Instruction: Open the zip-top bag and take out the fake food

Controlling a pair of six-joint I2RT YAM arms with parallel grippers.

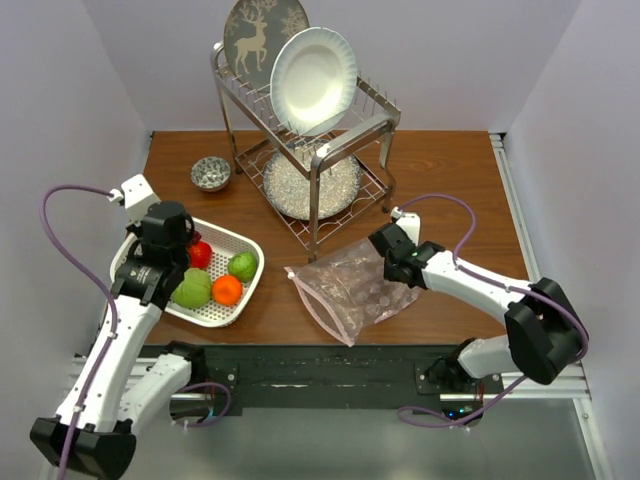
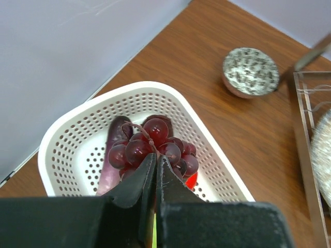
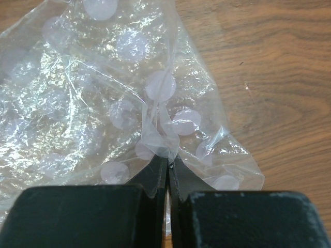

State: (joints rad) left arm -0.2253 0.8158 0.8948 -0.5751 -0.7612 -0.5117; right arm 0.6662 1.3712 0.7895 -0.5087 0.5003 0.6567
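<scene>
Nearly all seems done: your left gripper [image 2: 156, 158] pinches the grapes [image 2: 150, 147] over the basket [image 2: 77, 129] just beneath it, while your right gripper [image 3: 168, 163] clamps the seemingly empty bag [image 3: 77, 103].

Clear zip-top bag [image 1: 352, 290] lies crumpled; fake food [image 1: 195, 288] sits in basket [image 1: 218, 317].
</scene>
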